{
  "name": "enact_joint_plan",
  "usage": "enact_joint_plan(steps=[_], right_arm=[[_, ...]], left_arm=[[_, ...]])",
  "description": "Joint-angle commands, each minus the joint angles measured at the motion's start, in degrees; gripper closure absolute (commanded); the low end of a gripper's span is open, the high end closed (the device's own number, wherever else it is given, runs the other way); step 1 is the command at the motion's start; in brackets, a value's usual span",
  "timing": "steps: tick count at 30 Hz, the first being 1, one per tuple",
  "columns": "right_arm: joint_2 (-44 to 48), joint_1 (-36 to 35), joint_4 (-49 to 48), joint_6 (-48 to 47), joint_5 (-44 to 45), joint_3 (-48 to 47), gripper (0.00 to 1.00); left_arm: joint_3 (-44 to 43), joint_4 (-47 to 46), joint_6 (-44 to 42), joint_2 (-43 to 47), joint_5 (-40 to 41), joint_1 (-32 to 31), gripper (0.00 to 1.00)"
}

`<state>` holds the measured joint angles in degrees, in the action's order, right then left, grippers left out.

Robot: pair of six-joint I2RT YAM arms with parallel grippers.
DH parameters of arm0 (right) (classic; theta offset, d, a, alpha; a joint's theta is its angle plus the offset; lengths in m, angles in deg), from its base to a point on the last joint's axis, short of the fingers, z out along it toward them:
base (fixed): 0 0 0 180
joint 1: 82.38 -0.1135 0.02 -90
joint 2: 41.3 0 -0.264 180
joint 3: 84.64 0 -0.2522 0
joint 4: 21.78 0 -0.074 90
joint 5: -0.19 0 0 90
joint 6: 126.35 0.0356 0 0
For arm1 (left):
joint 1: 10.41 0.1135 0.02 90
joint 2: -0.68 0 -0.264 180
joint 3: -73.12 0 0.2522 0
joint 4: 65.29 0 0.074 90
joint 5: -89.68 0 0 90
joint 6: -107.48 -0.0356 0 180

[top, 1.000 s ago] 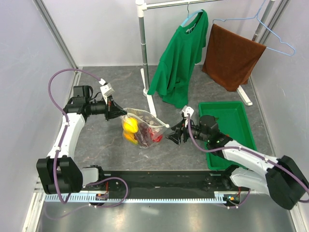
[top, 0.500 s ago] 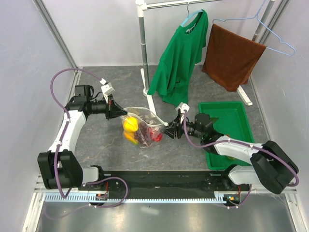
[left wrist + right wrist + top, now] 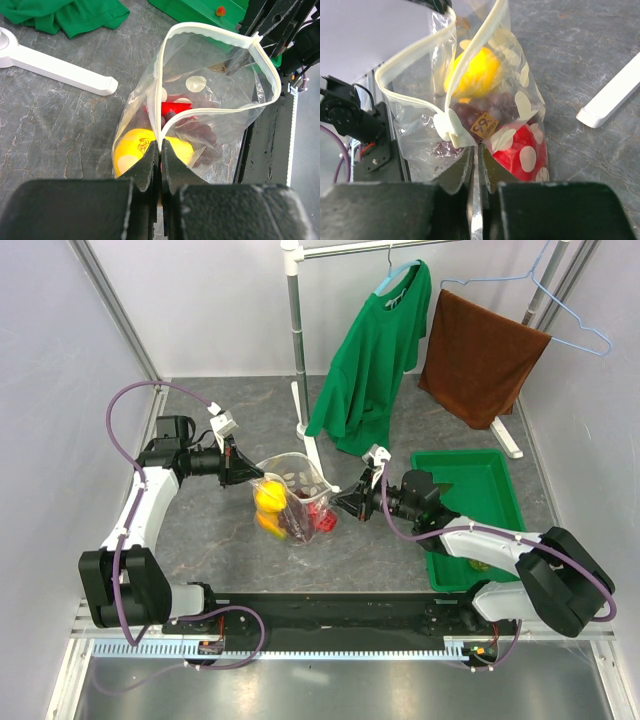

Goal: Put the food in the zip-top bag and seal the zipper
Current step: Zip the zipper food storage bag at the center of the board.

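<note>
Bag [image 3: 296, 490] hangs between the two grippers, just left of the tray [image 3: 480, 480] and not touching it. The food is all inside, low in the bag: mango [image 3: 135, 150], grapes [image 3: 490, 107], pepper [image 3: 517, 150].

Left gripper [image 3: 160, 150]: jaws closed on the zipper [image 3: 200, 31] at the end farthest from the tray. Right gripper [image 3: 476, 155]: fingers nearly together, pinching the bag's edge just under the zipper end nearest the tray.

Orientation: the mouth faces up. The zipper's long axis runs straight toward the tray, from one gripper to the other. The two lips bow apart into an open loop, so nothing is sealed yet. I cannot tell whether the bag's bottom rests on the table.

Risks for you to watch:
- Pulling the ends apart to flatten the loop loads two thin pinches. The film could slide out of either one, most likely the tray-side grip, which is below the strip rather than on it.
- One lost grip tips the mouth sideways, and the food could roll out.
- If the lips come together offset, pressing along them may leave gaps.
</note>
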<state>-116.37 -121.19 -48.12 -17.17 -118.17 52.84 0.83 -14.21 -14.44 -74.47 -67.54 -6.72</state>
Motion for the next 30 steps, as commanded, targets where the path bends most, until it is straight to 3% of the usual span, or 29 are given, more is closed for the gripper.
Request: enact_joint_plan(steps=[1, 2, 3, 7, 9, 11, 13, 17, 22, 27, 30], right_arm=[[0.45, -0.22, -3.32, 1.91, 0.67, -3.06, 0.75], [0.45, -0.22, -3.41, 2.00, 0.67, -3.15, 0.63], [0.36, -0.22, -3.67, 2.00, 0.76, -3.06, 0.59], [-0.52, -0.13, -3.94, 1.21, 0.15, -2.80, 0.59], [-0.52, -0.22, -3.41, 0.51, -0.29, -2.80, 0.64], [-0.69, -0.13, -3.23, 0.42, -0.47, -2.71, 0.76], [-0.61, -0.22, -3.32, 0.77, -0.73, -2.71, 0.98], [1.85, 0.04, 0.27, 1.04, -1.08, -4.63, 1.00], [11.07, 2.15, 20.81, -3.43, -2.84, -12.09, 1.00], [16.35, 3.73, 42.95, -15.99, -3.63, -17.03, 1.00], [17.58, 4.09, 46.50, -18.73, -2.41, -16.60, 1.00]], left_arm=[[-1.51, -0.85, -1.13, -0.08, -1.77, 0.36, 0.98], [-1.42, -0.85, -1.21, -0.17, -1.86, 0.27, 0.98], [-1.51, -0.85, -1.13, -0.08, -1.86, 0.27, 0.98], [-1.60, -0.85, -1.30, -0.17, -1.86, 0.27, 0.98], [-1.60, -0.85, -1.30, -0.34, -1.86, 0.27, 0.98], [-1.68, -0.85, -1.39, -0.43, -1.95, 0.36, 0.98], [-1.77, -0.85, -1.13, -0.69, -1.95, 0.27, 0.98], [-2.03, -0.93, -0.42, -1.14, -1.69, 0.45, 0.98], [-3.96, -0.93, -2.00, 2.37, 2.43, 0.71, 0.98], [-9.41, 6.70, -6.74, 1.94, 5.78, 0.71, 0.98], [-11.35, 11.78, -11.22, 1.77, 7.10, 0.62, 0.98]])
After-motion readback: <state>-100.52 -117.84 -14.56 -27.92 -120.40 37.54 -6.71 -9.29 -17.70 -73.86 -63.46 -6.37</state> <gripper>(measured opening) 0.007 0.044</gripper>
